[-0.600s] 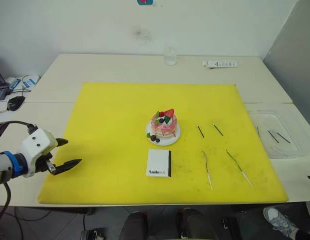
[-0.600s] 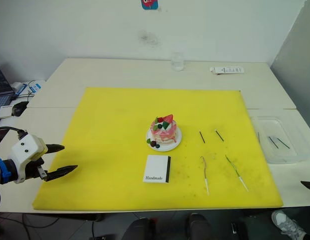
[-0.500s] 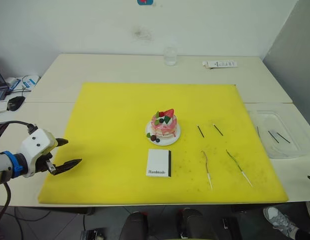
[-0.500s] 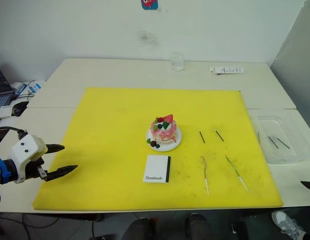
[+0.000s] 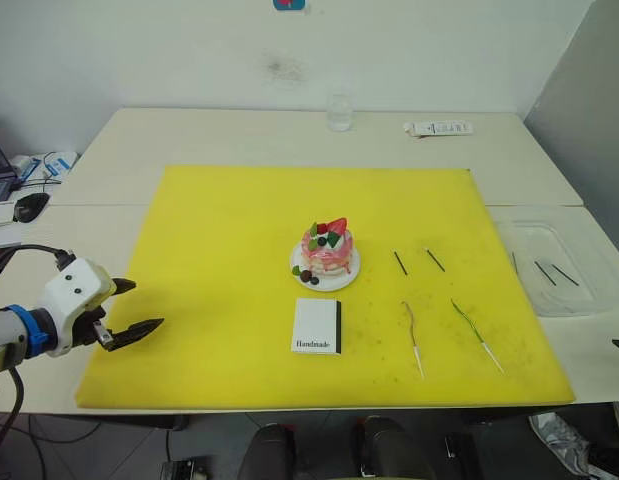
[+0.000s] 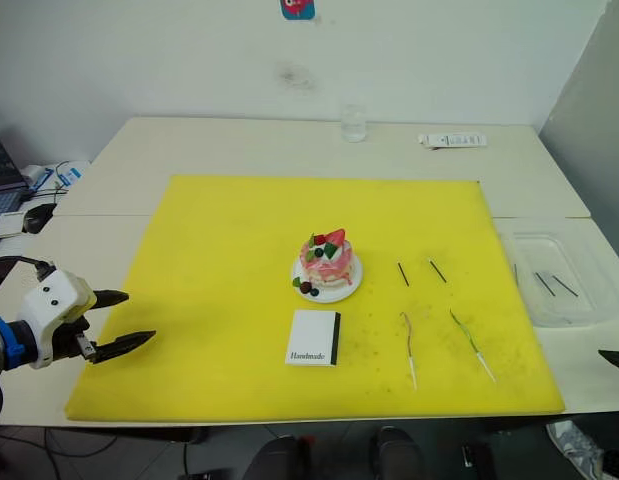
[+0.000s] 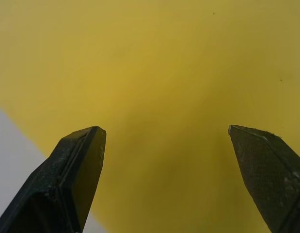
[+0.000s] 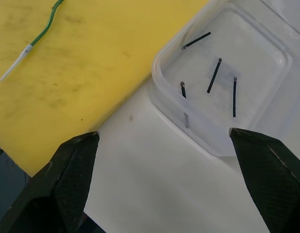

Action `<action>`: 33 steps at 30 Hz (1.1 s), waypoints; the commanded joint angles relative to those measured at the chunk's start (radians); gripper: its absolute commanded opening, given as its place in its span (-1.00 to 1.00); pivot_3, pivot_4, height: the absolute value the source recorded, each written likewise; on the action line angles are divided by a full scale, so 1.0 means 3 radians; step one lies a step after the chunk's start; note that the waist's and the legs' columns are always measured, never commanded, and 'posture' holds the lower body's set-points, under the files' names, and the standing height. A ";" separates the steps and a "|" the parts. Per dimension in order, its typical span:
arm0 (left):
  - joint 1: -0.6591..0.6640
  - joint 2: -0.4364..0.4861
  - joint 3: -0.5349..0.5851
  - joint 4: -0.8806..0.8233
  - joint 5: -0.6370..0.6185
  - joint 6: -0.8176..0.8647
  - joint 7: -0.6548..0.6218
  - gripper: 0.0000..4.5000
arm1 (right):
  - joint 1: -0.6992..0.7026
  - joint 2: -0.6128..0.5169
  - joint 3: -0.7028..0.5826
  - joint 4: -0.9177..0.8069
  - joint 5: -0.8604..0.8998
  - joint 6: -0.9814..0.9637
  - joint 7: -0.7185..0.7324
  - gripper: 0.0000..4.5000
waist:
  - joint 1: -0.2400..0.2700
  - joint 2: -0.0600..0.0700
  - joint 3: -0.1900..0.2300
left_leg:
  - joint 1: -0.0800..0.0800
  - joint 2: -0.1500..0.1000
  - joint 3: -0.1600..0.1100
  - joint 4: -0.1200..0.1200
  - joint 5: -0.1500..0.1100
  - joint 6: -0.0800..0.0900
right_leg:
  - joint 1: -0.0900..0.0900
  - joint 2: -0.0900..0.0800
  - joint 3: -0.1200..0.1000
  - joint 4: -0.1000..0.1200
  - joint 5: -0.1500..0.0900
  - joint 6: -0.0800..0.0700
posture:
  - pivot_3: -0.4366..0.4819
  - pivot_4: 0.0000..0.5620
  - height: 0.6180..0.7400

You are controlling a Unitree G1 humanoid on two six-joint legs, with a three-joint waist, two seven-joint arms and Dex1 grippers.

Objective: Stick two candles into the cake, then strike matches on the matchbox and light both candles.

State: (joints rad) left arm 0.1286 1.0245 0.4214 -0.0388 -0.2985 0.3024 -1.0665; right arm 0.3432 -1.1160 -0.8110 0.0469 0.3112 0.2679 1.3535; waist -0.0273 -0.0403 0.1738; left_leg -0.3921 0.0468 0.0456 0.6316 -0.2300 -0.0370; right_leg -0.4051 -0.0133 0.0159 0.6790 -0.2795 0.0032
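Note:
The pink cake (image 5: 327, 250) sits on its white plate mid-mat. In front of it lies the white matchbox (image 5: 318, 326). To its right lie a pinkish-brown candle (image 5: 413, 330) and a green candle (image 5: 474, 330), flat on the mat. Two dark matches (image 5: 400, 262) lie behind them, and several more lie in a clear tray (image 8: 213, 75). My left gripper (image 5: 147, 303) is open and empty over the mat's left edge. My right gripper (image 8: 163, 132) is open and empty above the table, between the mat's corner and the tray.
The yellow mat (image 5: 239, 220) covers most of the table. A glass (image 5: 339, 112) and a white tube (image 5: 439, 128) stand at the back. The clear tray (image 5: 589, 300) sits to the right of the mat. A mouse (image 5: 31, 206) and cables lie far left.
The right gripper's tip at the right edge has shifted slightly upward in the head view. The left gripper and the objects have stayed put.

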 commanded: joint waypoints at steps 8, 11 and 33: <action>-0.0177 0.0010 0.0159 -0.0045 -0.0344 0.0099 -0.0144 0.99 | -0.0212 -0.0053 0.0061 -0.0082 0.0088 0.0015 -0.0031 1.00 | 0.0000 0.0000 0.0000 | 0.0000 0.0000 -0.0001 0.0002 0.0000 0.0000 | 0.0001 0.0001 0.0000 0.0002 0.0000 0.0000 | -0.05 -0.47 1.00; -0.0205 0.0013 0.0160 -0.0034 -0.0346 0.0081 -0.0148 0.99 | -0.0277 -0.0047 0.0079 -0.0094 0.0103 0.0008 -0.0065 1.00 | 0.0000 0.0000 0.0000 | 0.0000 0.0000 0.0000 0.0002 0.0000 0.0000 | 0.0001 0.0002 0.0000 0.0002 0.0000 0.0000 | -0.05 -0.47 1.00; -0.0751 -0.0324 -0.0863 -0.1761 -0.1408 0.1041 -0.0142 0.99 | 0.0007 0.0676 -0.0178 -0.2583 0.1094 0.1548 -0.1043 1.00 | 0.0013 0.0003 -0.0003 | -0.0017 0.0002 -0.0023 0.0029 0.0001 -0.0001 | 0.0004 0.0012 -0.0012 0.0008 0.0002 0.0003 | -0.05 -0.47 1.00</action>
State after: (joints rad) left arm -0.0791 0.9305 0.1706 -0.5277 -0.6891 0.6057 -1.1192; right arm 0.3384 -0.9250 -0.8240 -0.6680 0.6109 0.6985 1.0824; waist -0.0234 -0.0395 0.1731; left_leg -0.3976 0.0475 0.0378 0.6416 -0.2298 -0.0374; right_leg -0.4036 -0.0079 0.0116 0.6815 -0.2787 0.0045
